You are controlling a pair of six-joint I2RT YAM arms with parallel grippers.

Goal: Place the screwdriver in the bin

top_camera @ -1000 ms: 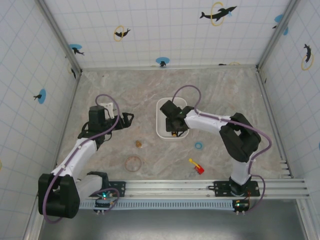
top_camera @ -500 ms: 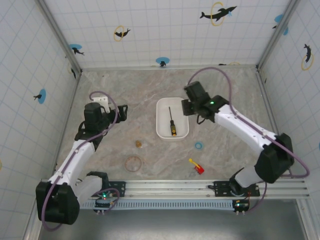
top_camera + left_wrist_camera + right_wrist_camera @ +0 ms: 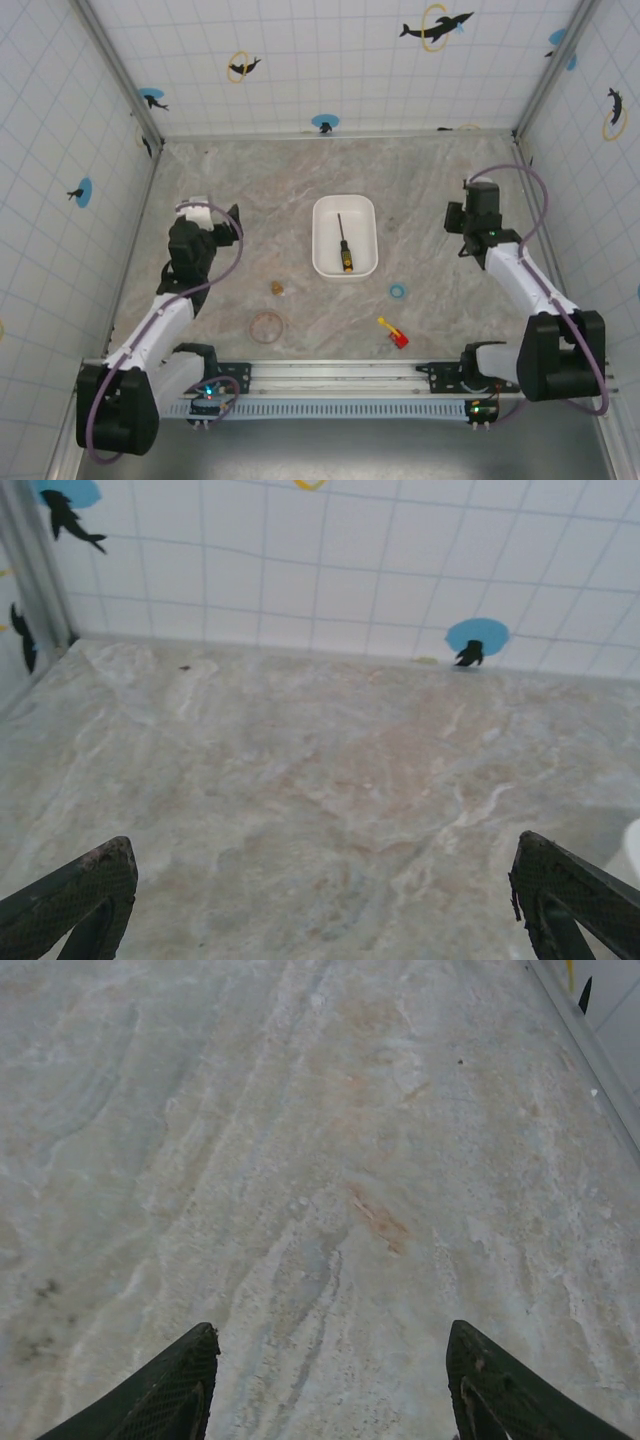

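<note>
Top: screwdriver (image 3: 342,243) lies flat inside bin (image 3: 322,262), handle toward the near end, so placement step looks done
Left wrist: left gripper (image 3: 320,855) fingers spread wide, empty, over bare table (image 3: 330,770)
Right wrist: right gripper (image 3: 335,1360) likewise spread, holding nothing
Next move probably just parking both arms, no grasp needed

A beige-grey marbled tabletop (image 3: 260,180) lies enclosed by white grid-tiled walls (image 3: 330,60) bearing black dolphin stickers (image 3: 440,24) at eleven and one o'clock; a ribbed aluminium rail (image 3: 350,372) spans six o'clock.
</note>
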